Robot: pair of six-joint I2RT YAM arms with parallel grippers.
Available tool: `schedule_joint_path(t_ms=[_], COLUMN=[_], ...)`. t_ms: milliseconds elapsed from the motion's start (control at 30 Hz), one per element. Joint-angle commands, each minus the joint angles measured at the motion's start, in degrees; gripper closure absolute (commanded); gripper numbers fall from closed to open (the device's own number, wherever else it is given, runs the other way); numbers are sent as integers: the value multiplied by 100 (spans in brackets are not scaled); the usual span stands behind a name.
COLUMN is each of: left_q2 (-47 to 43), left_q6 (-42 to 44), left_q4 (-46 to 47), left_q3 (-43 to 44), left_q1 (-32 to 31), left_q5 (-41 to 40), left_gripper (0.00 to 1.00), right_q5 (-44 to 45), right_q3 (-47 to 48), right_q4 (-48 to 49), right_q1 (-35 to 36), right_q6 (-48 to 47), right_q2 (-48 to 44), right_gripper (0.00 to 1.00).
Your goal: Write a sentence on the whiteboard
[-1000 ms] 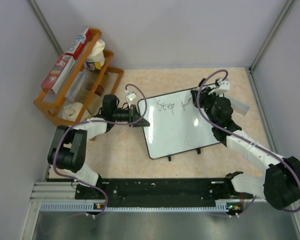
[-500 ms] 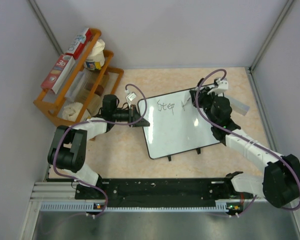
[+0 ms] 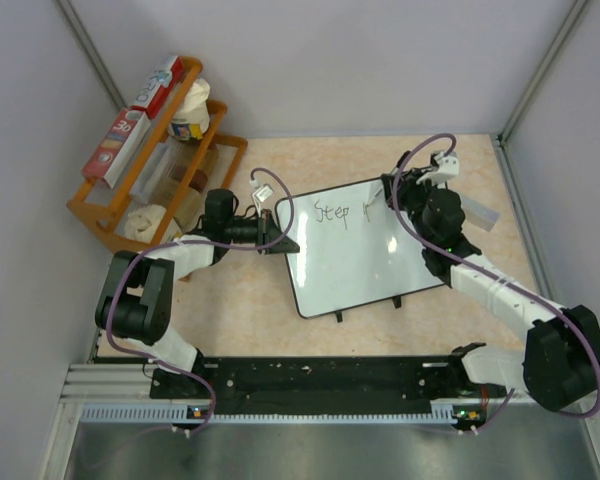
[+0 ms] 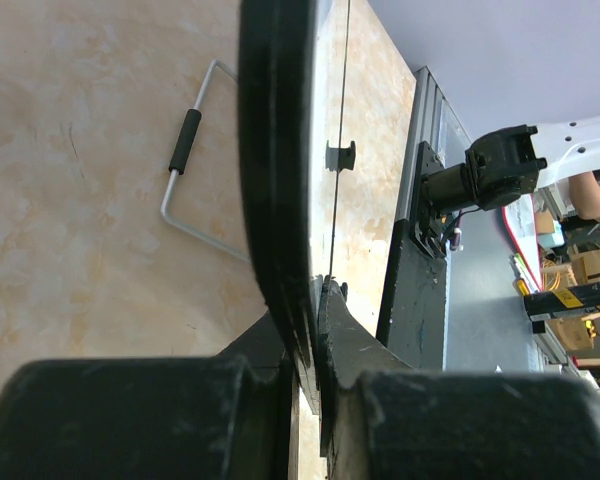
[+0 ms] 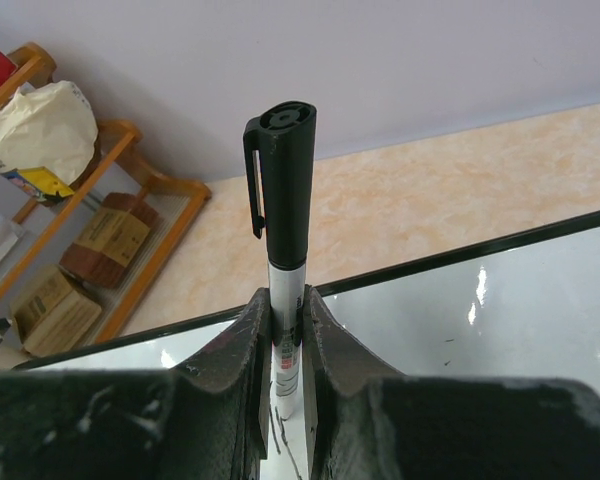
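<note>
The whiteboard [image 3: 355, 262] lies tilted on the table, with "Step" [image 3: 332, 212] and the first strokes of a further word [image 3: 370, 207] of the sentence near its far edge. My left gripper [image 3: 278, 232] is shut on the board's left rim; the left wrist view shows the jaws [image 4: 313, 300] pinching the black rim [image 4: 275, 150] edge-on. My right gripper [image 3: 388, 200] is over the board's far right part. It is shut on a marker [image 5: 285, 200] with a white barrel and a black cap on its upper end. The marker's lower end points down at the glossy whiteboard [image 5: 480, 300] between the fingers of the right gripper [image 5: 284, 310].
An orange wooden rack [image 3: 98, 213] with boxes and bags stands at the back left. A small grey flat bar [image 3: 480, 212] lies right of the board. Black clips [image 3: 338, 316] stick out of the board's near edge. A wire stand props the board up from behind. Walls close in on three sides.
The right wrist has shifted slightly toward the back with the marker. The left arm and the board have not moved.
</note>
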Motion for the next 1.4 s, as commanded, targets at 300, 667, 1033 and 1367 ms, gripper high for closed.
schedule_joint_path(t_ms=[300, 667, 1033, 1367], left_q2=[265, 265, 265, 274], left_q6=[1487, 1479, 1487, 1479], left_q4=[-378, -386, -377, -386], left_q3=[-249, -241, -241, -232], left_q1=[-283, -283, -283, -283], left_q5=[-902, -902, -902, -902], left_gripper=[100, 100, 100, 100], right_q5=[37, -104, -104, -218], right_q3=[56, -172, -392, -76], right_q4=[-38, -74, -39, -74], right_q1=[-237, -272, -281, -342], right_q6=[72, 160, 230, 300], right_q2=[-63, -160, -274, -625], right_gripper=[100, 100, 100, 100])
